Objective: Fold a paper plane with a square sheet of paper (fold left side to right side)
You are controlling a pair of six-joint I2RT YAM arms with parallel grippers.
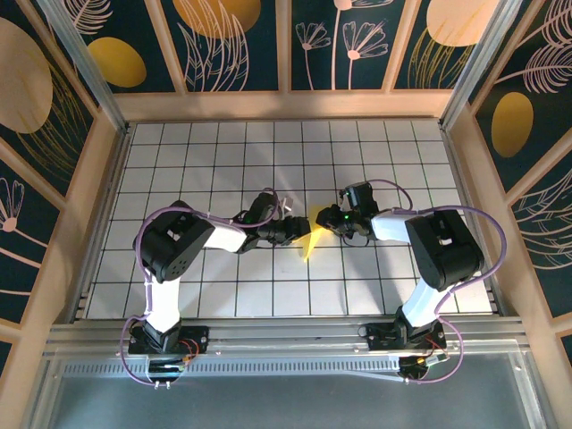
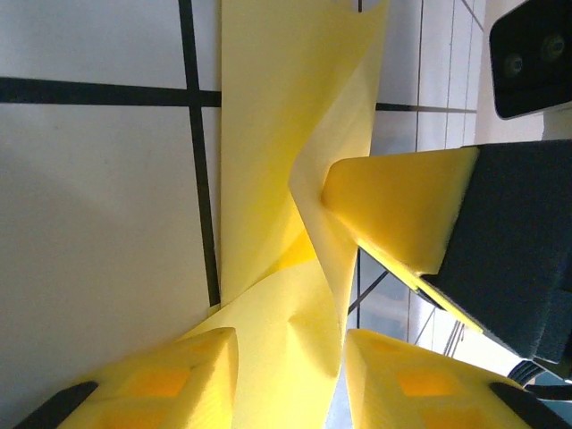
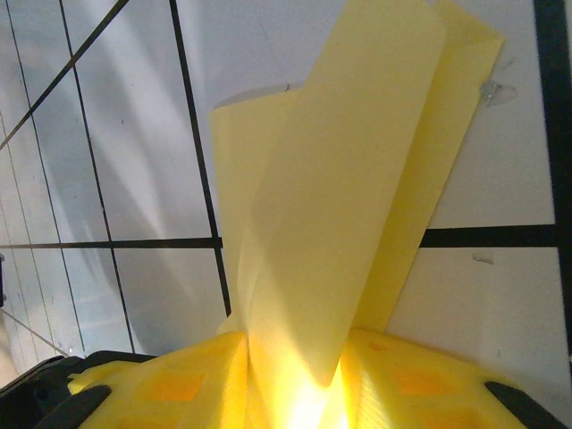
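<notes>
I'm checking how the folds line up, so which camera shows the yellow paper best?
Right wrist view: the yellow paper stands close up, overlapping layers and edges clear. The left wrist view shows it twisted, partly covered; the top view, just a small sliver.

The top camera hangs high above and behind the arm bases, looking steeply down on the whole tiled table [image 1: 223, 295]; the left wrist camera peers past the left gripper [image 2: 290, 380] from very close, tiles straight ahead; the right wrist camera looks likewise past the right gripper [image 3: 295, 398], equally near; all three share the yellow paper [image 1: 310, 243] at mid-table, and the left wrist view also takes in the other arm's finger [image 2: 402, 210] touching that paper.
</notes>
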